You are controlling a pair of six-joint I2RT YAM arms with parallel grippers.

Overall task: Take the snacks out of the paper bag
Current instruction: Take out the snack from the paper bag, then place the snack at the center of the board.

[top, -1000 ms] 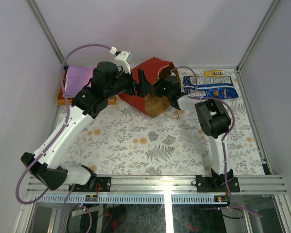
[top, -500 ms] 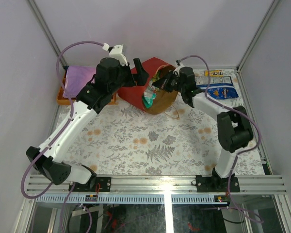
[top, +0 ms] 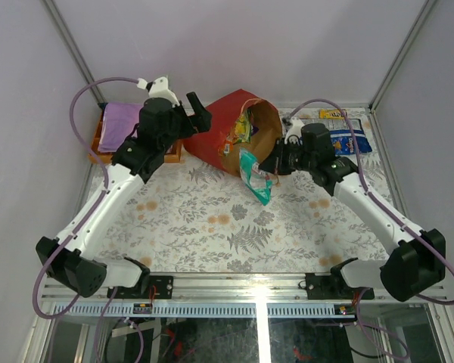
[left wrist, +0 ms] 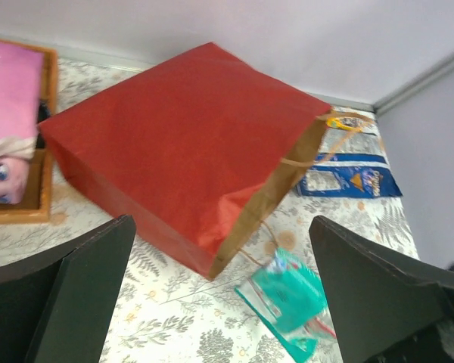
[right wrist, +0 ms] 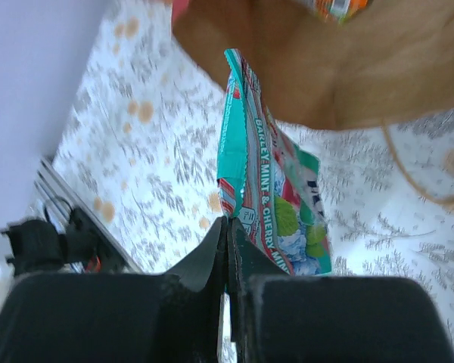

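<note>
Top external view: the right gripper point(top: 278, 162) is clenched on one edge of a teal glossy mint-candy packet point(top: 255, 175), which sits just outside the mouth of the red paper bag with its brown kraft lining point(top: 227, 130), on the side nearer the arm bases. The right wrist view confirms the pinch: both fingers point(right wrist: 212, 253) press flat together on the packet's rim, and the brown lip of the bag lies directly beyond it. Whether the packet's lower end touches the floral tablecloth point(top: 212, 219) I cannot tell.

The left gripper point(top: 197, 113) hangs released, jaws wide apart and holding nothing, above the closed end of the bag, which lies on its side.

More bright packets point(top: 242, 128) show inside the mouth, an orange one point(right wrist: 331, 6) among them. A blue-and-white snack bag point(top: 348, 141) and a small yellow bar point(top: 333, 113) lie on the cloth to the right of the bag, apart from it. An orange tray holding a flat purple item point(top: 119, 121) stands to the bag's left.

By my reading, the step in hand is carrying the teal packet clear of the bag. Next it needs moving away from the mouth and the loop handle point(top: 272, 180), setting down on the cloth in front of the red bag, and letting go; then the arm must reach back inside for the rest.
</note>
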